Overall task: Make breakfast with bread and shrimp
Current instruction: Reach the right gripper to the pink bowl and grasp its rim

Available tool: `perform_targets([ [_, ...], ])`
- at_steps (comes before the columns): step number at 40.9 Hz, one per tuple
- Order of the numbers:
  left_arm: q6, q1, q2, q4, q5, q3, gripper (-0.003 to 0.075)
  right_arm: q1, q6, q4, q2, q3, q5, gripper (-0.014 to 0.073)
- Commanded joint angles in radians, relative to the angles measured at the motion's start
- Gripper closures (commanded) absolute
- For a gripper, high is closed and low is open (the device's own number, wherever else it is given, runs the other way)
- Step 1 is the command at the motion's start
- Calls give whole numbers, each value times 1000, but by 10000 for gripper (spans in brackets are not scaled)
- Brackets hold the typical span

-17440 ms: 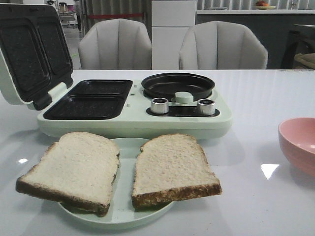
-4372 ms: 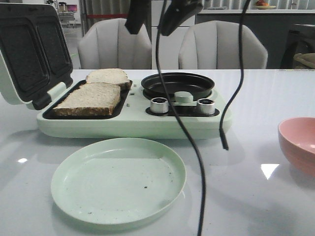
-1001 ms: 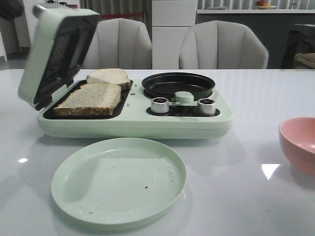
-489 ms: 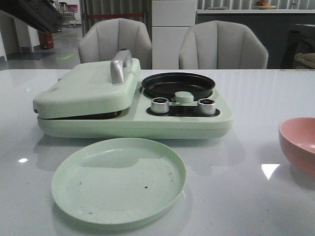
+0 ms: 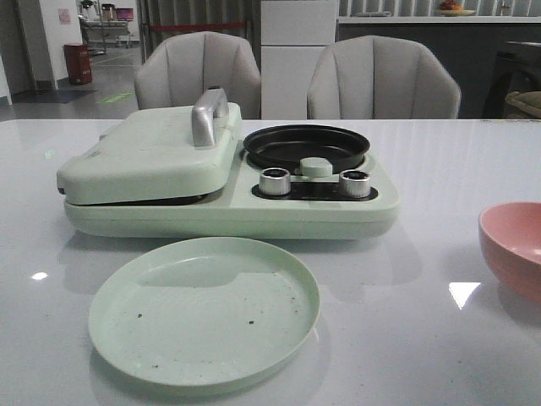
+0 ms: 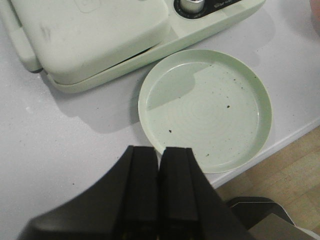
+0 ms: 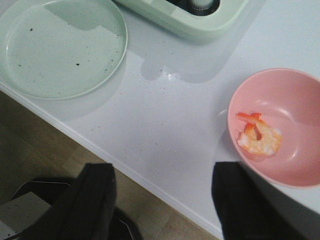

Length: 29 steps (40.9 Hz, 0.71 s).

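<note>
Front view: closed sandwich maker (image 5: pixel 169 169) behind green plate (image 5: pixel 204 309); left tool (image 6: pixel 159 185) pressed together, right tool (image 7: pixel 162 195) spread wide, both empty.

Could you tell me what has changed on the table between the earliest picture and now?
Both bread slices left the green plate for the sandwich maker's grill bay, and its lid was then swung down shut over them, hiding them. The plate now holds only crumbs. The black pan, the two knobs and the pink bowl stayed put. The shrimp lies in that bowl.
</note>
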Motion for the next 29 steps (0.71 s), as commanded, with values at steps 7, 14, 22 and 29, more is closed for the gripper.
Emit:
perform_targets([
  [7, -33, -9, -165, -6, -61, 73, 619, -1, -5, -4, -6, -28, -65, 78],
  [14, -33, -9, -192, -6, -64, 93, 619, -1, -5, -4, -6, -28, -65, 78],
  [22, -33, -9, -186, -6, -66, 93, 619, -1, -5, -4, -6, -28, -66, 78],
  [29, -33, -9, -186, -6, -66, 93, 619, -1, -5, -3, -6, -28, -75, 78],
])
